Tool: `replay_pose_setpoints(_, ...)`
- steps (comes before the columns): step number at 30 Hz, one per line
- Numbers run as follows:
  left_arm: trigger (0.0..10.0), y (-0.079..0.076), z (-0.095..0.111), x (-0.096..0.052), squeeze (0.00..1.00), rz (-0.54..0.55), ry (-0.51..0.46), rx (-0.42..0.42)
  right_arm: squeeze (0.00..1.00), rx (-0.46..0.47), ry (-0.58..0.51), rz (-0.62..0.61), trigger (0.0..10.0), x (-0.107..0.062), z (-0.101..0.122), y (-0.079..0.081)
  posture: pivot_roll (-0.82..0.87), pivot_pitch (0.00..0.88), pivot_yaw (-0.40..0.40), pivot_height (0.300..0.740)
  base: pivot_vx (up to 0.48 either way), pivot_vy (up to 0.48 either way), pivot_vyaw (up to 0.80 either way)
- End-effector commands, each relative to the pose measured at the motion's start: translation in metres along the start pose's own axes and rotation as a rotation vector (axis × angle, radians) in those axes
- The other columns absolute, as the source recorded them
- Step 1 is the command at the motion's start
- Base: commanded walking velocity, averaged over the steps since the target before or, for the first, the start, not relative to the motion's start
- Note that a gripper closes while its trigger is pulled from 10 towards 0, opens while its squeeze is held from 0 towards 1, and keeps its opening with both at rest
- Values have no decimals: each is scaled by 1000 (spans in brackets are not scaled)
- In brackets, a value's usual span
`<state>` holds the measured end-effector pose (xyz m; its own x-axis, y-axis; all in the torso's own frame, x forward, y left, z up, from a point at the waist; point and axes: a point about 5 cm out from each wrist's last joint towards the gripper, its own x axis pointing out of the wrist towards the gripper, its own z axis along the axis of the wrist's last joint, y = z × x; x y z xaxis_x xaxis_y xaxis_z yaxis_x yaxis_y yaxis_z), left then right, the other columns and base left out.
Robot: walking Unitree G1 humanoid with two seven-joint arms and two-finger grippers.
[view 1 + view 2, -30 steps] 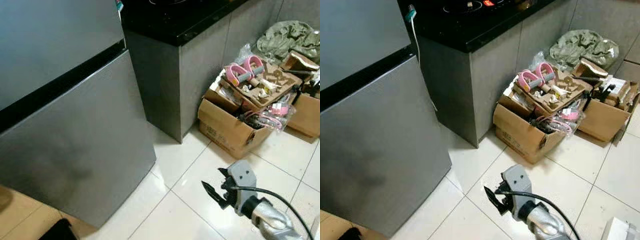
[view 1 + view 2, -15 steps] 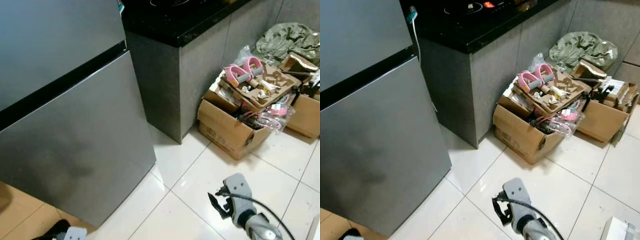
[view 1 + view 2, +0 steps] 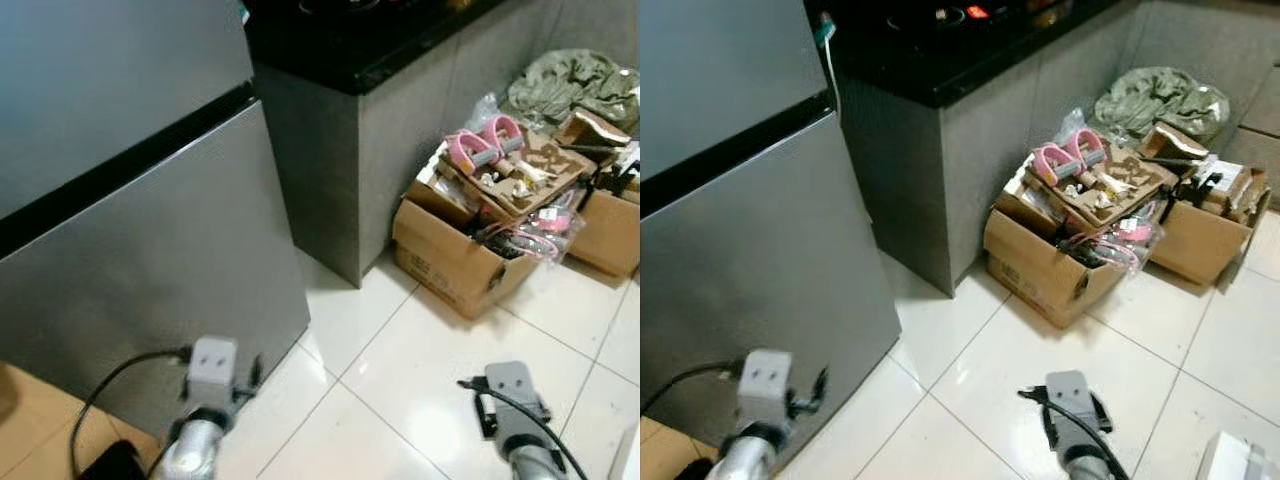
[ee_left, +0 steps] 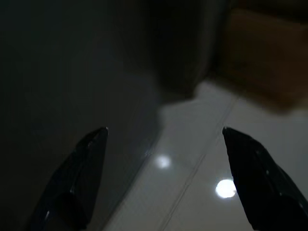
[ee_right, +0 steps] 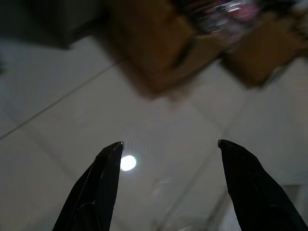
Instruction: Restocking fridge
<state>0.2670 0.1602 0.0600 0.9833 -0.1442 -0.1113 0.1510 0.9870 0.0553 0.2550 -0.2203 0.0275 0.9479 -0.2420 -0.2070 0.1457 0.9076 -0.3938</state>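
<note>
Left claw [image 4: 163, 144] newly raised, fingers spread, beside fridge [image 3: 150, 250].

From my remote station I count one fridge [image 3: 130, 230] with two doors, one black-topped bench [image 3: 370, 50], two cardboard boxes [image 3: 455, 262] on the floor, two pink rollers [image 3: 485, 140] atop the nearer box, one green bundle [image 3: 570, 85], and two tools [image 4: 163, 178].

We stand in a home kitchen — a grey fridge [image 3: 130, 220], a black countertop [image 3: 370, 40] with a hob, white floor tiles [image 3: 400, 380], cluttered cardboard boxes [image 3: 470, 250].
</note>
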Motion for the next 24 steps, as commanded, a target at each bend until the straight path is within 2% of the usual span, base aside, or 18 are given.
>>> replay_pose_setpoints(1,10000,-7,-8,-4,0,-19,46,-39,0,1,-11,-17,10000,-3,-1,-1,-201,223,65,707,0,0,0)
replay_pose_setpoints(4,10000,-27,-1,1,0,-79,29,-65,0,117,-25,-27,10000,-1,2,-5,-209,218,61,707,0,0,0)
replay_pose_setpoints(7,10000,-30,2,-2,0,-92,38,-69,0,123,-35,-16,10000,-1,3,-4,-209,215,62,707,0,0,0)
replay_pose_setpoints(9,10000,-24,3,-10,0,-88,76,-44,0,121,-55,-18,10000,0,4,-2,-195,210,63,707,0,0,0)
replay_pose_setpoints(11,10000,-21,2,-12,0,-85,88,-30,0,122,-62,-19,10000,0,5,-2,-195,210,63,707,0,0,0)
replay_pose_setpoints(14,10000,-8,-5,-15,0,-54,129,-8,0,126,-77,-20,10000,-1,7,0,-193,205,63,707,0,0,0)
replay_pose_setpoints(24,10000,-7,-13,-15,0,-39,165,-1,0,145,-96,-1,10000,1,12,2,-204,206,60,707,0,0,0)
